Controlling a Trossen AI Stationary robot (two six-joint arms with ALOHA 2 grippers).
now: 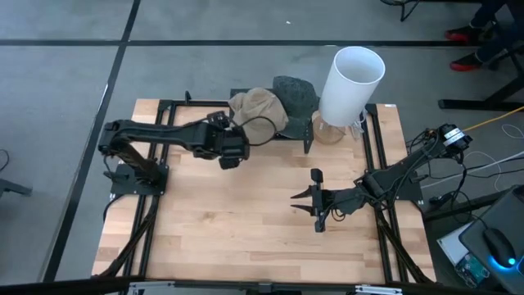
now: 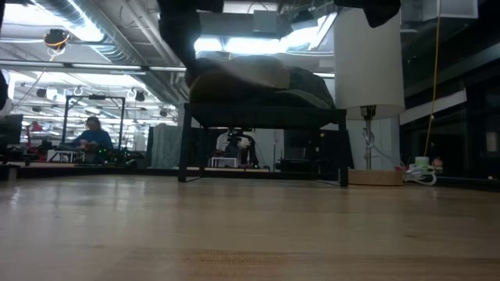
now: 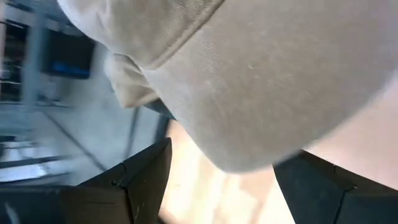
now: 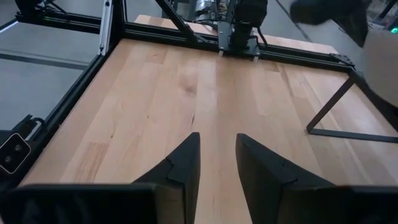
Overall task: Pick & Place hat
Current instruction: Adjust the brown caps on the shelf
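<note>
tan hat [image 1: 258, 108] lies on a low black metal rack [image 1: 309, 135] at about 12 o'clock on the wooden table [image 1: 246, 221], touching a dark grey hat [image 1: 296, 93] that sits just on its 3 o'clock side. left gripper [image 1: 246, 131] reaches in from 9 o'clock and sits at the tan hat's near edge; in the left wrist view its two dark fingers [image 3: 140, 177] stand well apart with the hat's pale fabric filling the space between and above them, though i cannot tell whether they actually press on it. a white lamp [image 1: 352, 84] stands on a wooden base at roughly 1 o'clock, just beside the rack. right gripper [image 1: 315, 202] is held still well above bare wood toward 4 o'clock, well apart from the hats, its fingers [image 4: 180, 168] parted by a narrow gap and holding nothing. a person [image 2: 94, 134] sits far off in the room behind.
</note>
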